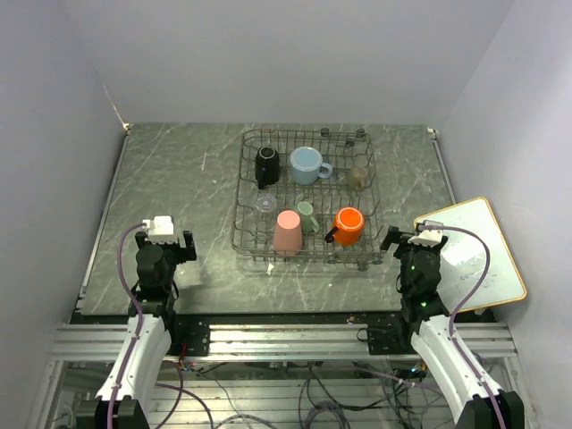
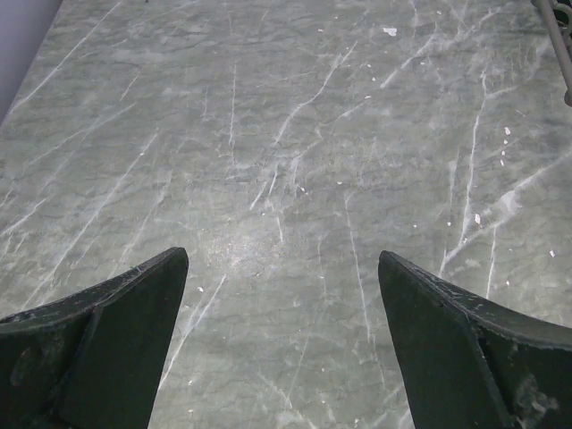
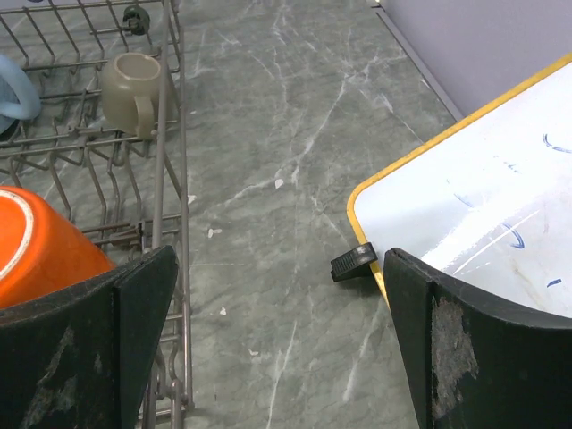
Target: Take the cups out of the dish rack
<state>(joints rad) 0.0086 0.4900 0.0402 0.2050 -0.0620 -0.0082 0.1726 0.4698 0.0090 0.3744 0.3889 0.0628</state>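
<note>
- Dish rack point(image 1: 241, 192) on the grey marbled surface point(image 1: 170, 170), toward the far side and right of centre.
- All cups inside the rack, none out on the surface.
- In the rack's far row, left to right: black mug point(image 1: 266, 165), light-blue mug point(image 1: 306, 164), small beige cup point(image 1: 357, 175) close to the rack's right wall.
- In the rack's near row, left to right: pink tumbler point(image 1: 288, 231), mint-green cup point(image 1: 307, 217) just behind it, orange mug point(image 1: 348, 225) with its black handle toward the left.
- Left hand point(image 2: 282, 259) well to the left of the rack, by the surface's near edge. Fingers spread wide, only bare surface between them.
- Right hand point(image 3: 279, 259) just off the rack's near right corner. Fingers wide apart, holding nothing, with rack wire and the orange mug beside its left finger.
- White board point(image 1: 474, 255) with an orange rim to the right of the rack, at the surface's right edge.
- Small black clip point(image 3: 354, 262) on the board's rim, on the side facing the rack.
</note>
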